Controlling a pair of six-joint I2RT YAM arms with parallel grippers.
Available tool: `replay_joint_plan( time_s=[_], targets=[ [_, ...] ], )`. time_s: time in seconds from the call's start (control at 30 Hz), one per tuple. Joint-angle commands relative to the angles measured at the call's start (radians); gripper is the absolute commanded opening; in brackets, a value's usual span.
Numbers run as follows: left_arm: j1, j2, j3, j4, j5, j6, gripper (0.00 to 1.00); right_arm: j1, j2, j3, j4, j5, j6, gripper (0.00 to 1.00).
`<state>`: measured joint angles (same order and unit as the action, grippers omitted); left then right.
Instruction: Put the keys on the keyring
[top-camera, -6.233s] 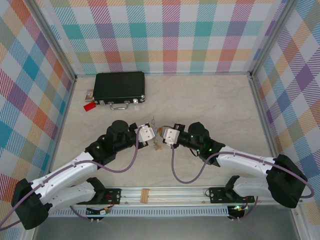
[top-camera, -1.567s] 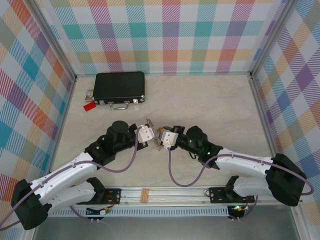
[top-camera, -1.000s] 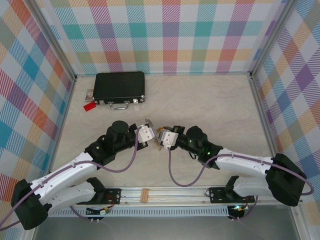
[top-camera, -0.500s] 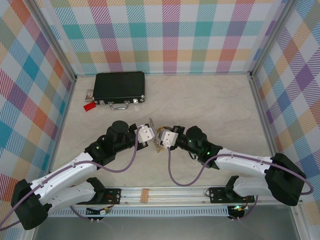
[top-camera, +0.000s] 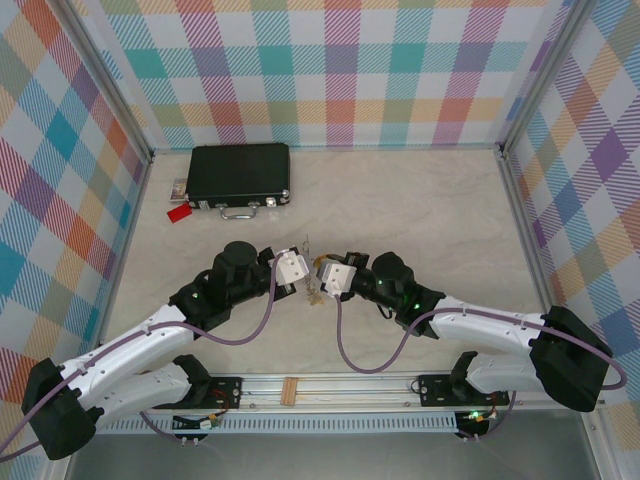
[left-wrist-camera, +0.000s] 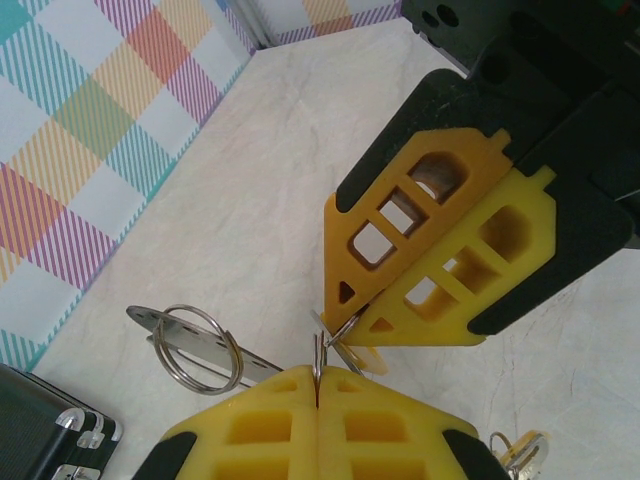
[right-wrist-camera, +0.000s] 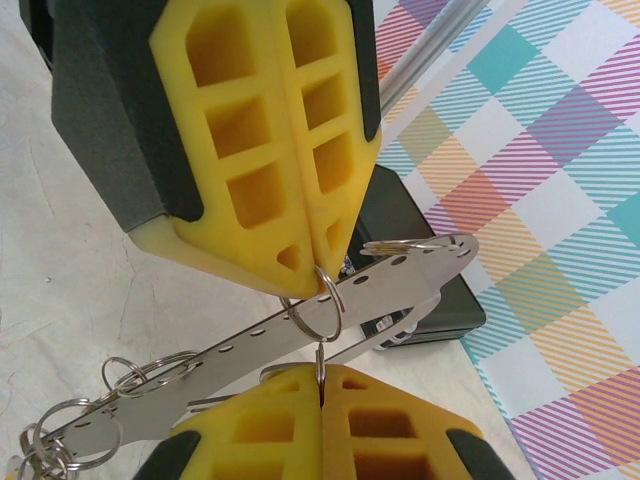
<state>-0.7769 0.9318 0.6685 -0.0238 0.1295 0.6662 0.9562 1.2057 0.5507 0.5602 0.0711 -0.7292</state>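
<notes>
keyring (right-wrist-camera: 337, 300) seemingly half-hidden between fingertips (right-wrist-camera: 300, 255)

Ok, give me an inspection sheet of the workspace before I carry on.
Surface: pale marbled table, flat.
Job's things: keys near the tool tips; holed metal strip carrying several rings.
Clutter: black case and red tag, far left.
Grippers: left tool and right tool shut, tip to tip, each pinching a keyring loop.
Cables: purple cables loop off both wrists.
Surroundings: plaid walls.

Yellow end effector pads (left-wrist-camera: 420, 250); black case (top-camera: 240, 174); plaid walls (top-camera: 340, 70); beige table (top-camera: 420, 210).
</notes>
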Motion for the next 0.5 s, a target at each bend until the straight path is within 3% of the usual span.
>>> replay_joint_plan(
  time_s=[0.0,0.47],
  targets=[
    [-0.012,-0.007,0.029,0.038,0.018,-0.013,0.00,0.006,0.002,0.006,0.038,-0.010,0.020,0.00],
    [-0.012,-0.006,0.030,0.032,0.033,-0.017,0.00,0.006,0.002,0.011,0.043,-0.007,0.023,0.00]
  ],
)
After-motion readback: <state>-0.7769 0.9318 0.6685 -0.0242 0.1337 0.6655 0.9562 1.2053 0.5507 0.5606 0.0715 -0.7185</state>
